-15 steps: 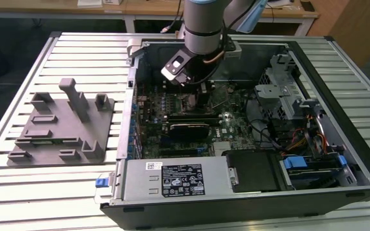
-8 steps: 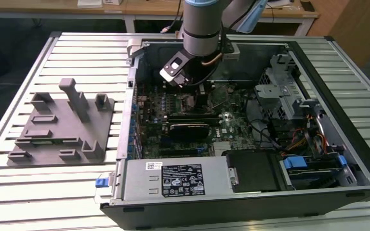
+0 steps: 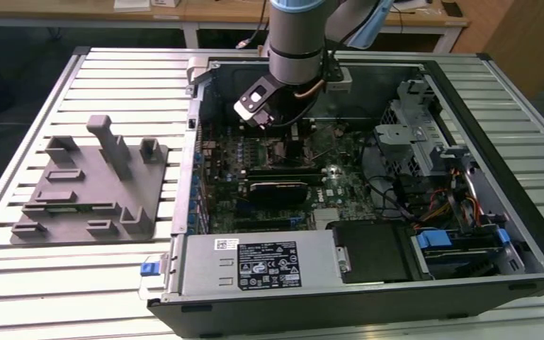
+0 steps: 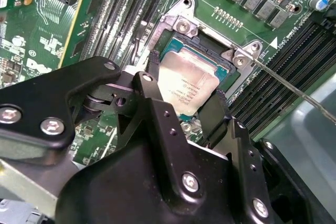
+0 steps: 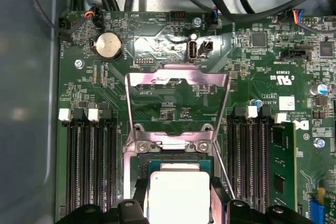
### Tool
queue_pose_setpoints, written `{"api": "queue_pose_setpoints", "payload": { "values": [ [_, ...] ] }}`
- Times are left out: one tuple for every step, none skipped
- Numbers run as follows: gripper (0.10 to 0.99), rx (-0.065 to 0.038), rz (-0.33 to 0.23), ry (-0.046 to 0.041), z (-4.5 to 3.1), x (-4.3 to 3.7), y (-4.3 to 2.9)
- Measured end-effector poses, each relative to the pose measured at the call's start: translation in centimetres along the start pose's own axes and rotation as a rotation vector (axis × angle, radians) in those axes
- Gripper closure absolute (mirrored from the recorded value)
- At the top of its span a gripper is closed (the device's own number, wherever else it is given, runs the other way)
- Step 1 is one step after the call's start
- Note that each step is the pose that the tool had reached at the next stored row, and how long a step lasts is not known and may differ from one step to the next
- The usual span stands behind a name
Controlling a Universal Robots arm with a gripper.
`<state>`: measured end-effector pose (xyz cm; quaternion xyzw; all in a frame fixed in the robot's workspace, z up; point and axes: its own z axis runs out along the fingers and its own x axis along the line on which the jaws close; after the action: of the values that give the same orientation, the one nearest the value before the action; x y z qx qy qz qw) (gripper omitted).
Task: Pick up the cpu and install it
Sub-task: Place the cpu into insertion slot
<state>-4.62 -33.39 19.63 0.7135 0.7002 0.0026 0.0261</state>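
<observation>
Silvery metal lid, teal-green rim: the cpu sits in the open socket, jaws apparently pinching two opposite edges. Probably light, stiff, fragile underneath, so edges only.

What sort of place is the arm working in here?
Probably a lab or workshop bench: an opened desktop computer case on a slatted metal table, a grey fixture beside it, wooden desks behind.

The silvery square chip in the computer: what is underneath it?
The cpu lies over its socket, whose dark frame shows around its edges on the green motherboard. The socket's contacts underneath are covered by the chip.
</observation>
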Motion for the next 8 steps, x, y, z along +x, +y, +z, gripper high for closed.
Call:
{"api": "queue_pose_setpoints", "payload": {
  "values": [
    [0.541, 0.0, -0.003, -0.0001, 0.05, 0.05, -0.01],
    [0.541, 0.0, -0.011, 0.0005, 0.12, 0.09, -0.01],
    [0.541, -0.001, -0.019, 0.0008, 0.16, 0.11, -0.01],
    [0.541, -0.001, -0.021, 0.0008, 0.19, 0.11, -0.01],
    [0.541, -0.001, -0.021, 0.0009, 0.24, 0.12, -0.01],
    [0.541, -0.001, -0.021, 0.0009, 0.29, 0.12, -0.01],
    [0.541, -0.001, -0.02, 0.0009, 0.35, 0.12, -0.02],
    [0.541, 0.0, -0.02, 0.0005, 0.39, 0.12, -0.02]
  ]
}}
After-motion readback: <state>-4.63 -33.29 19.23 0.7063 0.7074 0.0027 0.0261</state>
